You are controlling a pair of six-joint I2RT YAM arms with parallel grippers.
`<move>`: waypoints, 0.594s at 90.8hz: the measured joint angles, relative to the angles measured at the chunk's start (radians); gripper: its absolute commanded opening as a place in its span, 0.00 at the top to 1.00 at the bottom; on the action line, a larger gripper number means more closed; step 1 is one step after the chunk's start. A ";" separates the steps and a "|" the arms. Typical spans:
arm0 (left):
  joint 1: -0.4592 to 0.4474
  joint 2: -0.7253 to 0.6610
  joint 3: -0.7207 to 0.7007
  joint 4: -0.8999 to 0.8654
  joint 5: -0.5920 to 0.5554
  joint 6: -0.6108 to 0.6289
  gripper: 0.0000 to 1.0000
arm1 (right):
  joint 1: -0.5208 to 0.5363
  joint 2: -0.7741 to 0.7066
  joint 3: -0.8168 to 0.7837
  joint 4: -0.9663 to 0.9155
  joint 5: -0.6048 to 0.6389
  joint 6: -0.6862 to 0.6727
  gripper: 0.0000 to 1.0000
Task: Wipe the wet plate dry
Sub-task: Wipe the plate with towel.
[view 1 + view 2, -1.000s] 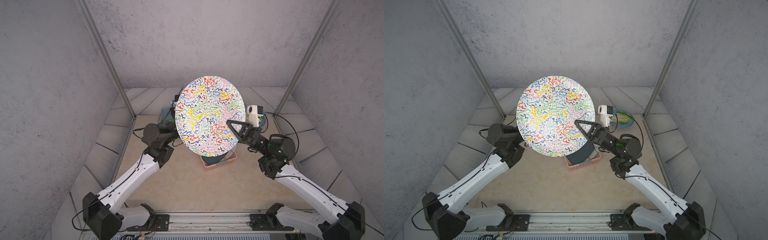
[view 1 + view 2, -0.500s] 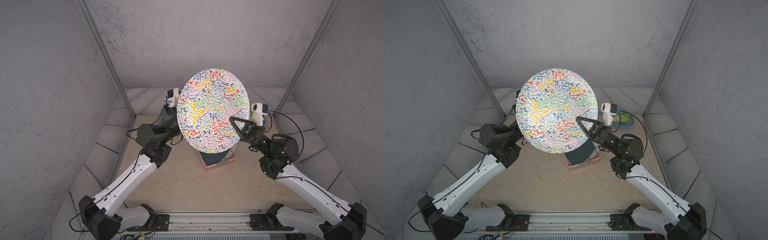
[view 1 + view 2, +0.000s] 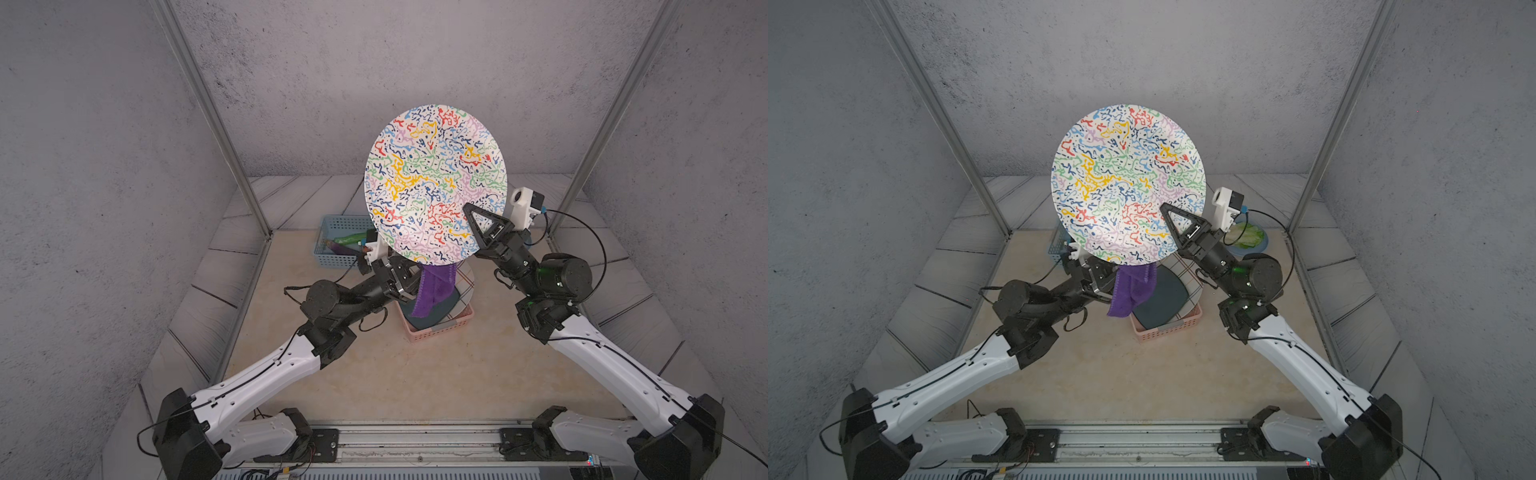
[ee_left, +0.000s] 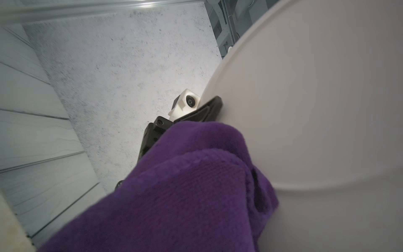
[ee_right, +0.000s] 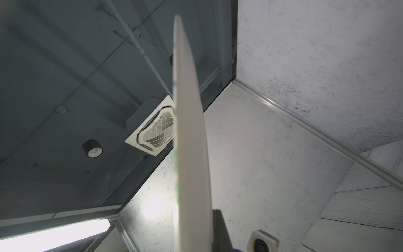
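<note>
The plate, white with coloured squiggles, stands upright in the air with its patterned face toward both top views. My right gripper is shut on its lower right rim, one finger across the front. In the right wrist view the plate shows edge-on. My left gripper sits just under the plate's lower edge, shut on a purple cloth that hangs down. In the left wrist view the cloth lies bunched against the plate's plain white back and hides my jaws.
Under the plate a pink basket holds a dark plate and a checked one. A blue basket with vegetables stands at the back left. A blue dish of lettuce sits at the back right, near the frame post.
The plate has moved right and higher. My left arm has dropped from behind the plate's left side to below its lower edge, and the purple cloth now shows under the plate.
</note>
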 measured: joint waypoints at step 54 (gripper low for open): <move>0.125 -0.137 0.327 -0.993 -0.338 0.962 1.00 | -0.004 -0.071 -0.015 -0.433 -0.113 -0.257 1.00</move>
